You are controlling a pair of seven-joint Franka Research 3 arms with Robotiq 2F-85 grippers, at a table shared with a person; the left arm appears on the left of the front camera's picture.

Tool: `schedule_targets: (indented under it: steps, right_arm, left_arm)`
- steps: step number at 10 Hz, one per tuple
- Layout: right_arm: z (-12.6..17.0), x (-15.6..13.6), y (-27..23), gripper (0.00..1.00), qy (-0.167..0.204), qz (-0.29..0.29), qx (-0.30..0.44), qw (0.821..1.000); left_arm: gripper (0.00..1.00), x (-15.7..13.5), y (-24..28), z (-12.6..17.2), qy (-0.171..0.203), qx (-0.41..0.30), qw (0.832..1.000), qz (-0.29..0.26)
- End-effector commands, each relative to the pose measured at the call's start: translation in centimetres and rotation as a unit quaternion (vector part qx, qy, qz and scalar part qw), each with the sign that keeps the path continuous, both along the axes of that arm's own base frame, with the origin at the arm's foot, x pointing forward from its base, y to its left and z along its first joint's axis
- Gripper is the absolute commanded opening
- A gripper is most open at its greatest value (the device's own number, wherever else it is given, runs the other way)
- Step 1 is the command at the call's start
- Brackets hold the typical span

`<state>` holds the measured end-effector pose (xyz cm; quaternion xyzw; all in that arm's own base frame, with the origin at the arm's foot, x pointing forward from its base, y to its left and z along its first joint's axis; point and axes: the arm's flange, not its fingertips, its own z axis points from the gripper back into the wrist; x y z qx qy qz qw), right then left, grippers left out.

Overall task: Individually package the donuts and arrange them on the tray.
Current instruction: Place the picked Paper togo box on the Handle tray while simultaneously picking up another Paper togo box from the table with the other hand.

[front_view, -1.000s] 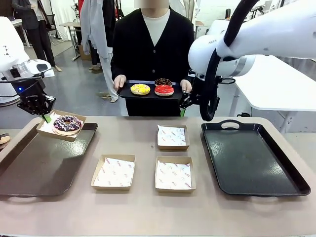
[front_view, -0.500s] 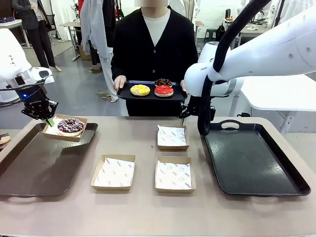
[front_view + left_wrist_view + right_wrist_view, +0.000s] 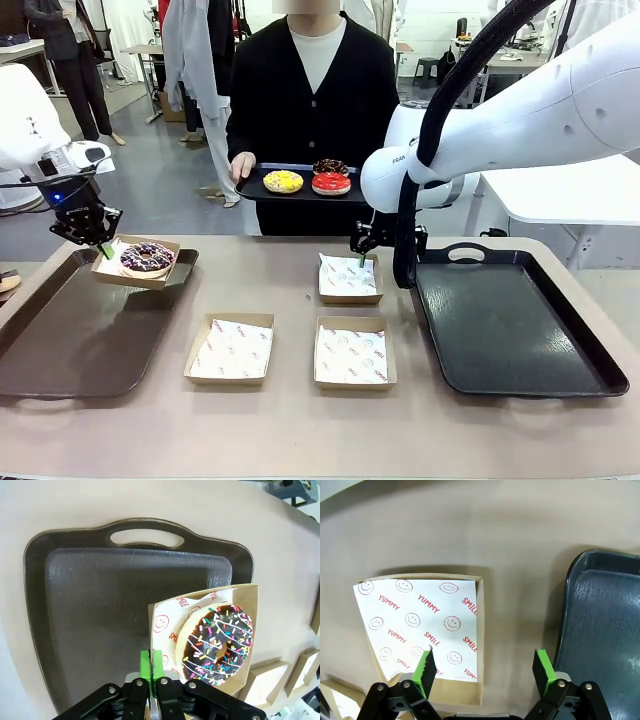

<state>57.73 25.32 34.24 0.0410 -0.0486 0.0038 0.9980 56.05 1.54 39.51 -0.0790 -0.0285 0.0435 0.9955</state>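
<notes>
**Boxed donut low over left tray; right claw above an empty box**

Moved since a second ago: the left claw [image 3: 151, 666] has come down and inward with its filled box [image 3: 137, 279]. That box was tipped up and now sits near level at the far inner corner of the left tray [image 3: 60, 340]. The right arm has swung down from beside the person's small tray [image 3: 255, 189]. The right claw [image 3: 484, 664] now hangs over the far empty box [image 3: 420, 625].

Left claw: clenched on one wall of the filled box, pinching cardboard and paper liner together. The sprinkled donut [image 3: 201, 639] lies inside on the liner. In the left wrist view the box is over the tray, close to its right rim. I cannot tell whether it is resting yet.

Right claw: released, fingers spread wide. One tip is over the liner, the other is outside the box wall, towards the right tray [image 3: 510, 330].

Risks, as I judge them:
- The box hangs from a single thin wall, so the donut's weight could sag or twist it.
- If let go across the rim, the box may rock and slide off onto the surface.
- The right claw could catch only the liner and drag the paper out.
- Its outer finger could knock the right tray.

Count:
- Donuts, four: the sprinkled one boxed, plus the yellow donut [image 3: 284, 181], red donut [image 3: 332, 183] and dark chocolate donut [image 3: 330, 166] on the person's tray.
- Boxes, four: one filled, three empty. The two near boxes [image 3: 230, 350] [image 3: 352, 353] sit on the surface.
- Trays, three.
- Claws, two.
</notes>
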Motion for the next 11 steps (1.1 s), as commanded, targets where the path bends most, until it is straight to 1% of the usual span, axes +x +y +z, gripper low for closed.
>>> schedule_targets:
  steps: [1,4,5,6,8,10,11]
  right_arm:
    - [0.0,0.1,-0.2,1.0,0.0,-0.001,0.003,1.0]
    - [0.0,0.1,-0.2,1.0,0.0,-0.001,0.003,1.0]
    - [0.0,0.0,-0.1,1.0,0.0,-0.001,0.0,1.0]
    - [-0.4,0.0,0.1,1.0,-0.003,-0.002,-0.005,1.0]
    - [-1.1,0.1,0.4,1.0,0.002,0.002,-0.011,1.0]
    - [-2.0,0.3,1.0,1.0,-0.011,-0.007,-0.029,0.999]
    - [-2.3,0.4,1.2,1.0,-0.011,-0.008,-0.029,0.999]
  left_arm:
    - [0.01,-0.1,0.1,0.1,0.0,0.0,1.0,0.005]
    - [0.01,0.0,0.0,-0.1,0.001,0.0,1.0,0.0]
    - [0.01,0.2,-0.4,-0.2,0.008,0.009,1.0,-0.007]
    - [0.01,0.1,-0.7,-0.2,0.008,0.021,1.0,-0.001]
    - [0.01,0.1,-1.0,0.0,0.0,0.032,0.999,0.004]
    - [0.01,0.1,-1.0,-0.1,-0.007,0.042,0.999,0.01]
    - [0.01,0.2,-1.1,-0.3,-0.008,0.044,0.999,0.008]
